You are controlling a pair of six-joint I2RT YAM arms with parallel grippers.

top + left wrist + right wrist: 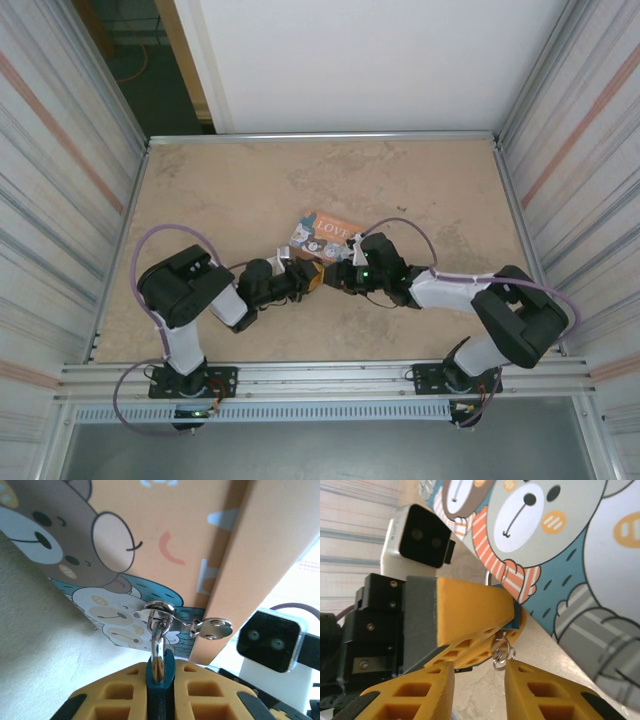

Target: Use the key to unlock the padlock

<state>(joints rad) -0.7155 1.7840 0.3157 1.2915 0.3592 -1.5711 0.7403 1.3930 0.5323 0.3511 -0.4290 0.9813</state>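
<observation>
The padlock (161,680) is a small teal block with a shiny shackle (157,640) hooked through the metal hasp (159,611) of the orange-and-teal cartoon box (335,232). My left gripper (161,667) is shut on the padlock body, one yellow finger on each side. In the right wrist view the left gripper's fingers (470,610) pinch a sliver of teal padlock (521,617). The key (501,652), with its small wire ring, sticks out below them. My right gripper (480,666) is open, its tips just short of the key ring and touching nothing.
The box (165,535) lies at the middle of the tan table (230,190), right behind both grippers (322,272). Corrugated walls close the left and right sides. A metal rail (330,375) runs along the near edge.
</observation>
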